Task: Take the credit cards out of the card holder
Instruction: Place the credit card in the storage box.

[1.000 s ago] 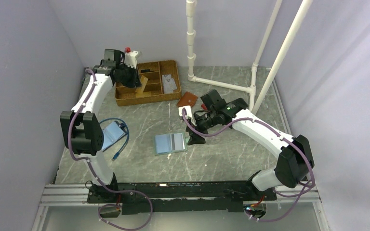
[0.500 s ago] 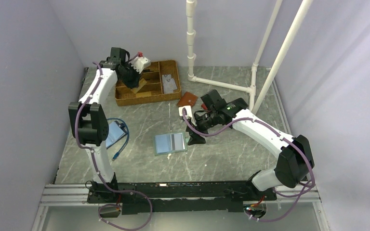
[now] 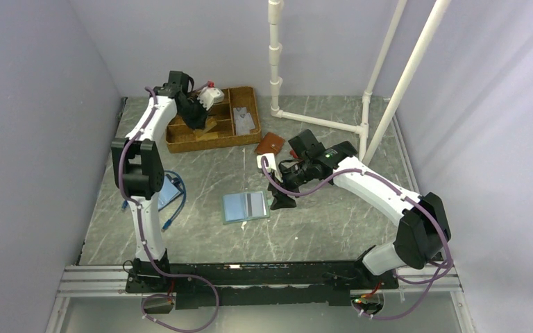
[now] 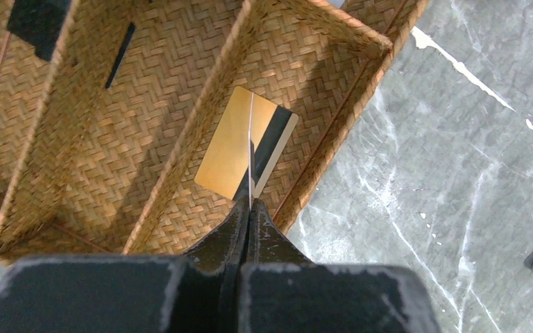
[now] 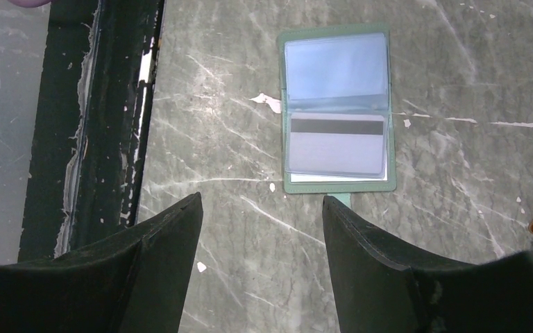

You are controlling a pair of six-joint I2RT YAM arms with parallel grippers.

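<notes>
Grey marbled counter (image 3: 319, 229), lavender walls, white pipe frame at the back. Card holder (image 3: 245, 206) lies open and flat mid-counter, with one pocketed card (image 5: 334, 149), grey with a dark stripe, in the lower clear sleeve. The upper sleeve looks empty.

Right end effector (image 5: 262, 201) has its fingers spread, nothing between them, and hovers just beside the holder. In the wrist view the holder sits ahead of the finger gap and a little to its right. Its long axis runs straight away from the end effector, and the loaded sleeve is the nearer half. The right arm is clearly the nearer one. A brown wallet (image 3: 271, 143) sits behind it, apart from the holder.

Left end effector (image 4: 250, 205) is well apart, over the wicker tray (image 4: 340, 118) at back left. Its fingers are pressed together on a held card (image 4: 251, 139), seen edge-on as a thin pale line. Tan and a dark stripe show either side of that line over the compartment. Cannot tell whether that is the same card or another lying below.

Judgement: the next pull falls to the right arm, a short reach forward and slightly right to the near sleeve.
</notes>
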